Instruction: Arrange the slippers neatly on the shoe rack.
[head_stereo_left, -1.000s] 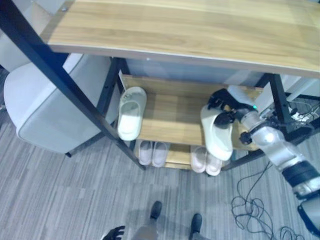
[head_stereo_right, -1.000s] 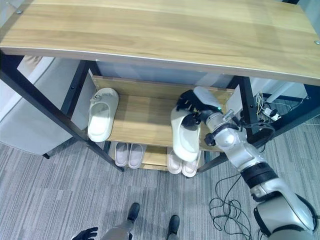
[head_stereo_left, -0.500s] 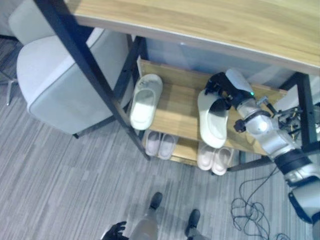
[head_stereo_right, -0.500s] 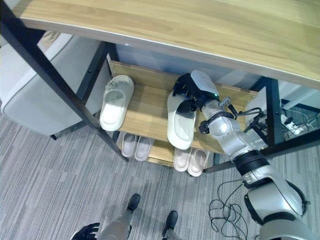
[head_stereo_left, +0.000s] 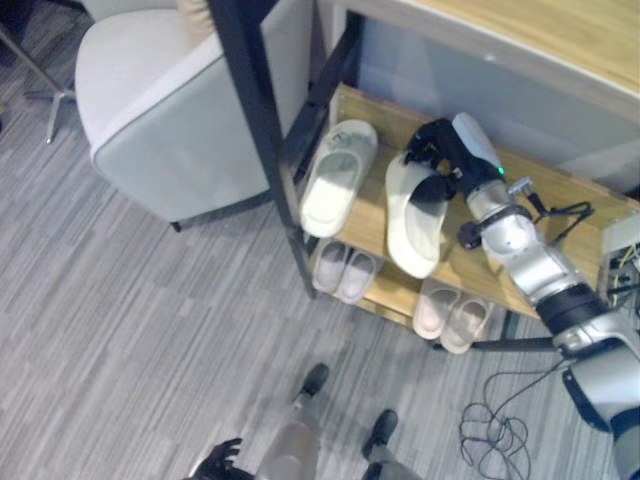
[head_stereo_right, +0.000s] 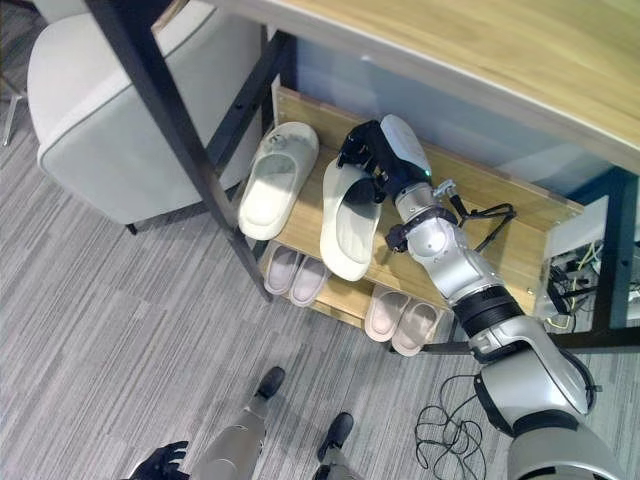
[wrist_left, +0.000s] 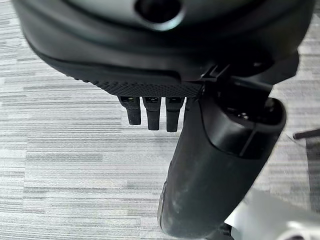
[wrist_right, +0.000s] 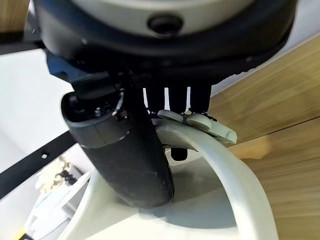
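My right hand (head_stereo_right: 368, 150) is shut on a white slipper (head_stereo_right: 345, 225). Its thumb (wrist_right: 125, 150) is inside the slipper (wrist_right: 215, 200) and its fingers lie over the strap. The slipper lies lengthwise on the middle shelf (head_stereo_right: 517, 250) of the shoe rack, its heel past the front edge. Just to its left, a matching white slipper (head_stereo_right: 275, 180) lies on the same shelf, a small gap between them. My left hand (head_stereo_left: 220, 460) hangs low over the floor, open and holding nothing, and its fingers (wrist_left: 150, 112) are relaxed.
Two pairs of pale slippers (head_stereo_right: 297, 275) (head_stereo_right: 403, 318) sit on the bottom shelf. A black rack post (head_stereo_right: 180, 130) slants just to the left of the left slipper. A grey armchair (head_stereo_right: 120, 120) stands left of the rack. The wooden top board (head_stereo_right: 480, 50) overhangs the shelves.
The camera has shifted. My right hand has carried the held slipper leftward along the shelf, closing most of the gap to the other white slipper.
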